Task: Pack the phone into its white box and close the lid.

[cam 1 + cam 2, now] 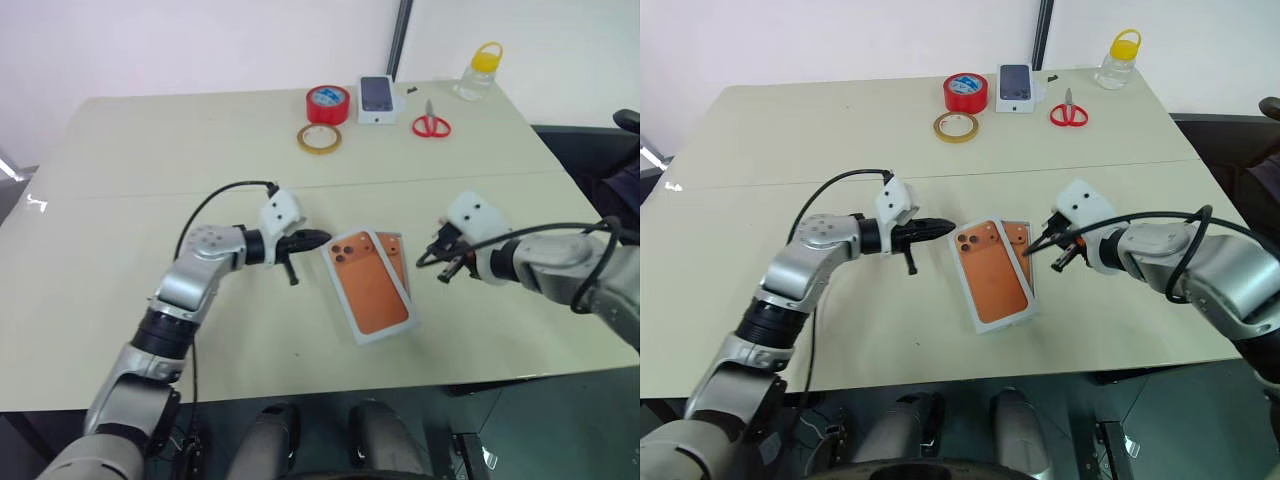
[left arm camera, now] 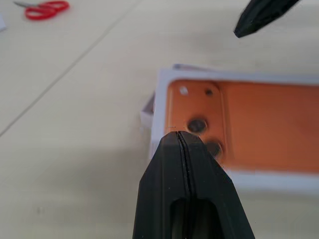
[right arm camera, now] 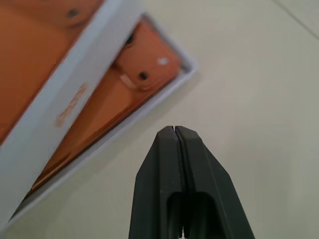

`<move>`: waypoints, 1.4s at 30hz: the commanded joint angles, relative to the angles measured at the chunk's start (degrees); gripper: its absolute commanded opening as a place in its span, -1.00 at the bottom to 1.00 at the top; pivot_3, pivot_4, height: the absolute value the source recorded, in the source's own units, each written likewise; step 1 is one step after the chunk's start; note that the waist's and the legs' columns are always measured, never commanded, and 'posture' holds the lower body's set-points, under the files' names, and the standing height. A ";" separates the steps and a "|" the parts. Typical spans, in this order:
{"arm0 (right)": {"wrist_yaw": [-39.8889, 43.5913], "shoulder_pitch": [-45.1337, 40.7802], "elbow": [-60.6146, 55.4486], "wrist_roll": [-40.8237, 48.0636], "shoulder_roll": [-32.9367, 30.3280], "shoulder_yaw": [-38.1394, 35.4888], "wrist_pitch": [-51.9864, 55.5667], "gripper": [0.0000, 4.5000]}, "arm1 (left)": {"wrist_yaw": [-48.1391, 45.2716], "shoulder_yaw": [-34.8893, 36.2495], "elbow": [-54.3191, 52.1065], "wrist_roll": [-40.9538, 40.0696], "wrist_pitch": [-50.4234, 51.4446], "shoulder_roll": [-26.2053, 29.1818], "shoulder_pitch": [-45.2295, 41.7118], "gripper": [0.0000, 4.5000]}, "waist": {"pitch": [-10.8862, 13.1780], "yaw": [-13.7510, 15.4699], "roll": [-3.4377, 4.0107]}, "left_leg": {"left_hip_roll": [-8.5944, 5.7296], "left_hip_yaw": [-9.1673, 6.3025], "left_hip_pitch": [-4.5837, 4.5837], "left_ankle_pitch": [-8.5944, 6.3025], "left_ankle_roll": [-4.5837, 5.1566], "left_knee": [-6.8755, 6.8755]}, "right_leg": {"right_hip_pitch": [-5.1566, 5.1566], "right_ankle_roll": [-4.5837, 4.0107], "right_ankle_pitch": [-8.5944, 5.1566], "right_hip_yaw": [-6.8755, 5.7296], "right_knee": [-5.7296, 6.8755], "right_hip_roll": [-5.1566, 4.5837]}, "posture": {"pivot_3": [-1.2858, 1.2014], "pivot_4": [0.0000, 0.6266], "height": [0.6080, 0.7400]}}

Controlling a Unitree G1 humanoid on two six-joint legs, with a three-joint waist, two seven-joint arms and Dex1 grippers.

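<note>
The lid (image 1: 368,288), its orange phone picture facing up, lies askew on top of the white box (image 3: 185,68) in the middle of the table. Beneath the lid's right edge a strip of the phone (image 1: 397,254) shows inside the box, its camera corner (image 3: 142,62) uncovered. My left gripper (image 1: 322,238) is shut and empty. It points rightward at the lid's far-left corner, just short of it. My right gripper (image 1: 428,256) is also shut and empty, hovering a little to the right of the box, tips toward it.
At the table's far side stand a red tape roll (image 1: 328,104), a tan tape ring (image 1: 318,138), a small white box with a dark phone picture (image 1: 376,99), red scissors (image 1: 431,125) and a yellow-capped bottle (image 1: 478,72).
</note>
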 commanded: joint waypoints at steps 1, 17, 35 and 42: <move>5.77 0.05 -2.27 -6.10 -0.40 -0.59 -2.34 -0.99 | -6.33 -1.64 -5.14 -1.92 1.36 3.41 1.14 -1.00 | 0.00 0.22 0.00 | 0.00 0.00 0.00 0.00 0.00 0.00 | 0.00 0.00 0.00 0.00 0.00 -0.01 | 0.03 -0.52 1.00; 16.37 1.95 -5.07 -17.44 5.34 -0.74 0.69 -0.99 | -4.56 -11.37 1.14 8.91 -3.54 -1.31 -1.84 -1.00 | 0.02 1.62 -0.03 | -0.08 0.00 -0.03 -0.01 0.00 0.02 | 0.03 -0.01 0.00 0.00 -0.09 -0.10 | 0.03 -0.52 1.00; 18.84 2.71 -6.87 -19.92 9.25 -3.29 4.82 -0.99 | -0.08 -6.15 1.80 6.76 -0.24 -7.03 -2.72 -1.00 | 0.02 1.57 -0.03 | -0.08 0.00 -0.02 0.04 -0.09 0.03 | 0.01 0.00 0.00 0.00 -0.05 -0.09 | 0.03 -0.52 1.00; 18.86 2.69 -6.39 -20.95 9.89 -4.39 5.46 -0.99 | 0.42 -6.85 2.91 7.46 -0.95 -8.54 -3.40 -1.00 | 0.02 1.60 -0.04 | -0.08 0.00 -0.03 0.08 -0.16 0.03 | 0.02 0.00 0.00 -0.01 -0.04 -0.09 | 0.03 -0.52 1.00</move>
